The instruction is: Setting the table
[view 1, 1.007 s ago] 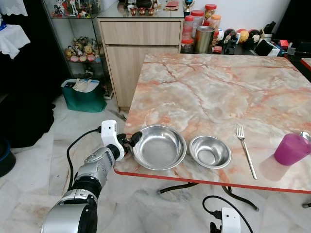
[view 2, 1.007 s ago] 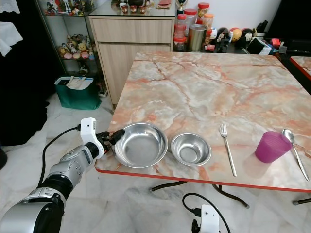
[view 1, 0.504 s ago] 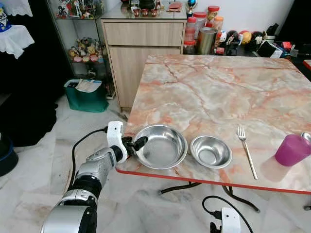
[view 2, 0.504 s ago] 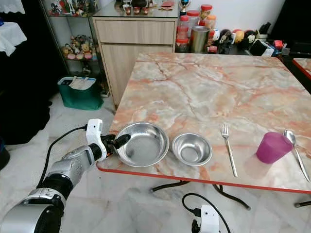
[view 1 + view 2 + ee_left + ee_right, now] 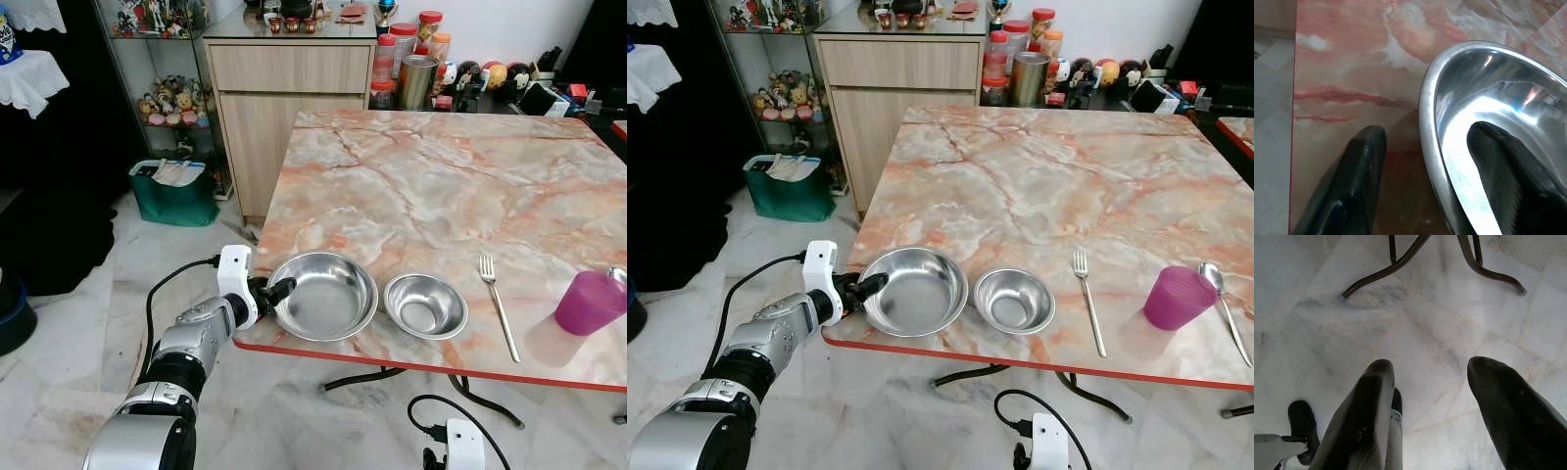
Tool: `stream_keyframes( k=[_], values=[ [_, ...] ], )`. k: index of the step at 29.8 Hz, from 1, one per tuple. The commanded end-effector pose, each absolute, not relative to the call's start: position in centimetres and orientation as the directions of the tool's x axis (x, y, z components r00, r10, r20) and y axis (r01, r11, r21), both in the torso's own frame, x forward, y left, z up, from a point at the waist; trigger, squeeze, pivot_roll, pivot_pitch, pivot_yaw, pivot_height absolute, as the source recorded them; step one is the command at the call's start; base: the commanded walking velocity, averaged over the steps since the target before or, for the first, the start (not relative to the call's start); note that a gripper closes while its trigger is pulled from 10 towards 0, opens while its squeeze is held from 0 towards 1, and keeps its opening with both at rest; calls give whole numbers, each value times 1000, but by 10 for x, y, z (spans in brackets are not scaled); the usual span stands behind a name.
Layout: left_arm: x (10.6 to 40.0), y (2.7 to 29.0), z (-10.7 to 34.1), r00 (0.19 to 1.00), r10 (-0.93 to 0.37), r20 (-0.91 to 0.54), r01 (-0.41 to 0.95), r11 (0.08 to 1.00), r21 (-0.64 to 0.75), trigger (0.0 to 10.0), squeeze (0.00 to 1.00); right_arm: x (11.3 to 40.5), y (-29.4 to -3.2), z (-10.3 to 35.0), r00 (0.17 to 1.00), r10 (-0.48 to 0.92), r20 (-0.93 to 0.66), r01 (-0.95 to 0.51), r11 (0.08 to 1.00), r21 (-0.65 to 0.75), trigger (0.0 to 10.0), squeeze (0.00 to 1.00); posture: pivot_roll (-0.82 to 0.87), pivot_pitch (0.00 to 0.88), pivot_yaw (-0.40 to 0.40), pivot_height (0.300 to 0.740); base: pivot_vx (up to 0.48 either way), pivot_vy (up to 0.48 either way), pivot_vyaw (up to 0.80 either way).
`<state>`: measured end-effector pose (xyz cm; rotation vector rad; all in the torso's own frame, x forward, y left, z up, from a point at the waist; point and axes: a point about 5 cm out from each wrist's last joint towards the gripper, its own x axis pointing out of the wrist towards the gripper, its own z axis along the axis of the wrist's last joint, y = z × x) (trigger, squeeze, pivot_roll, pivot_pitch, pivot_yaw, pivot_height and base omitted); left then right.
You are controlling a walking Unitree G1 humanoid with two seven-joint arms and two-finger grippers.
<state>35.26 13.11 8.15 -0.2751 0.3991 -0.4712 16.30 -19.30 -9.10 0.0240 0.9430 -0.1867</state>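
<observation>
Straddling the large steel bowl rim, left tool fingers spread, bowl upright, mouth up

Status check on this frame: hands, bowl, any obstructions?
Left hand open, straddling the large steel bowl's rim at the table corner. Right hand open, idle over the floor. Small bowl sits just beside it.

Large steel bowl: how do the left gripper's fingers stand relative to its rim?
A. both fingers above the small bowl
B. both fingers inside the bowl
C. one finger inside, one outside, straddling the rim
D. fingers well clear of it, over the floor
C: in the left wrist view the large steel bowl's rim runs between the left gripper's fingers, one inside, the other outside over the table.
</observation>
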Motion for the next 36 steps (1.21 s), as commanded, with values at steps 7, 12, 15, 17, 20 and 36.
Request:
stream_keyframes(
  k=[7,12,15,17,20,36],
  values=[
    [353,134,83,818,-475,-325,379,869,-317,0,0,165,-192,-91,574,-143,-806,166,984,-56,10000,0,11,0,-5,736,0,0,0],
    [354,136,83,824,-462,-328,368,877,-309,0,0,166,-192,-90,575,-142,-806,165,985,-56,10000,0,13,0,-7,736,0,0,0],
    [355,136,84,825,-461,-327,369,877,-306,0,0,166,-192,-90,576,-142,-805,164,985,-57,10000,0,12,0,-7,736,0,0,0],
    [355,135,84,824,-461,-328,371,878,-303,0,0,166,-192,-90,576,-142,-805,162,985,-57,10000,0,12,0,-8,736,0,0,0],
    [355,135,84,825,-461,-328,370,878,-304,0,0,167,-192,-90,577,-142,-805,163,985,-57,10000,0,12,0,-8,736,0,0,0],
    [361,140,94,873,-419,-250,320,878,-355,0,0,168,-192,-89,577,-141,-804,163,985,-56,10000,0,11,0,-8,736,0,0,0]
  ],
)
